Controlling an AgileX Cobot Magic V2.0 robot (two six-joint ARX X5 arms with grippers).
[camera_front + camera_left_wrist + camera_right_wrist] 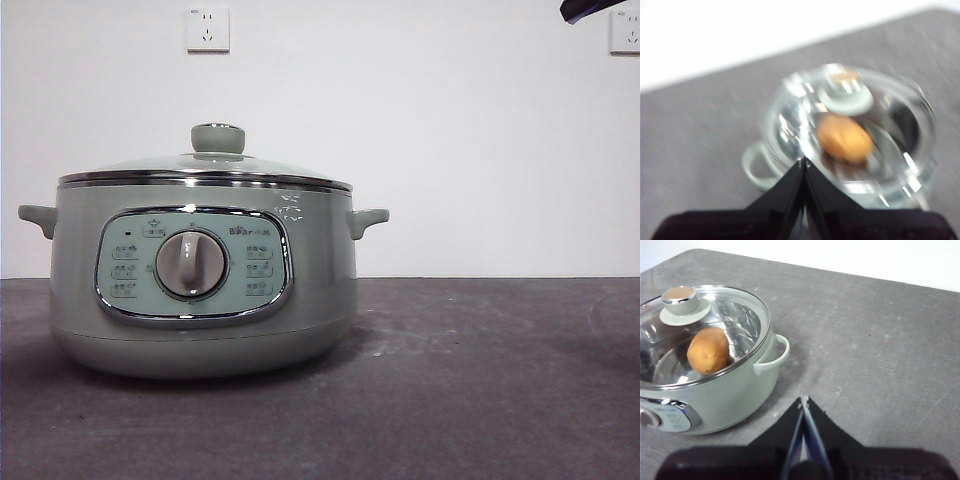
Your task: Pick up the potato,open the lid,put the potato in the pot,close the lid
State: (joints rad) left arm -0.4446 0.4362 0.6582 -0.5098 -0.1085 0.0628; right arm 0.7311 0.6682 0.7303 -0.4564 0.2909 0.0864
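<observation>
The pale sage-green pot [205, 290] stands on the dark table at the left, dial facing me. The glass lid [205, 168] with its green knob [217, 138] sits closed on it. The orange-brown potato [708, 350] lies inside the pot, seen through the glass; it also shows in the left wrist view [844, 138]. My left gripper [804, 161] is shut and empty, raised short of the pot. My right gripper [803, 401] is shut and empty, raised off to the pot's [715, 385] right side. One arm shows only as a black tip [590, 9] at the top right.
The dark grey table [480, 380] stretches to the right of the pot. A white wall with two sockets [207, 29] is behind. The pot's side handles [368, 220] stick out left and right.
</observation>
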